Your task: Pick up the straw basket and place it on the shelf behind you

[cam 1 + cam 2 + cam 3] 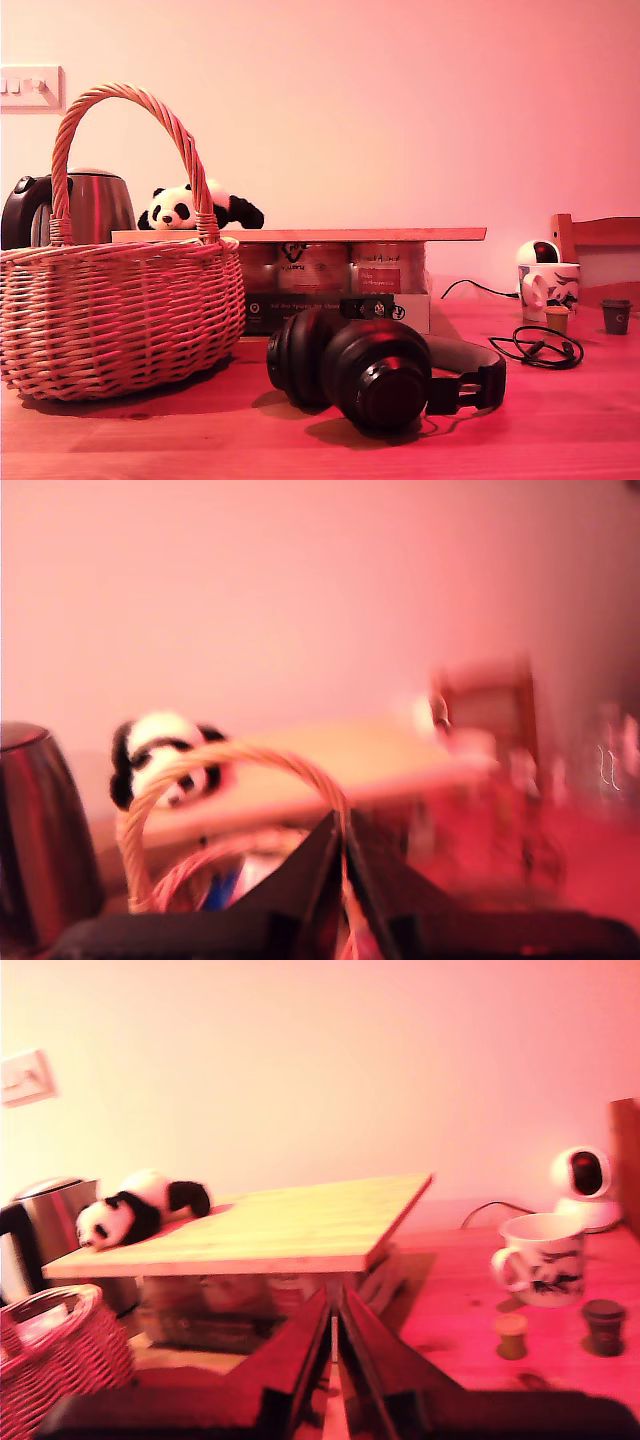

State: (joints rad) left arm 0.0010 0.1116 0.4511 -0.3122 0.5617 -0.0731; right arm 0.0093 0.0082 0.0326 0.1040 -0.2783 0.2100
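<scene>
The task is barely beginning: the straw basket [120, 310] is sitting upright on the worktop [200, 440] at the exterior view's 9 o'clock, and the shelf [350, 234], behind me and out of view, is waiting. Its handle [128, 93] is arching to 12 o'clock, its long axis seemingly running 9 to 3. The first pincer [340, 820] and the second pincer [334, 1300] are both showing jaws pressed together, holding nothing.

One basket [120, 310]; one kettle [95, 205]; one panda [180, 208]; one board [380, 234], with three tins [315, 267] showing under it; one pair of headphones [375, 370]. One mug [550, 285]; one camera [540, 251]; one cable [540, 348]; one wall switch [30, 87]; two small pots: a tan pot [557, 319] and a dark pot [616, 316].
</scene>
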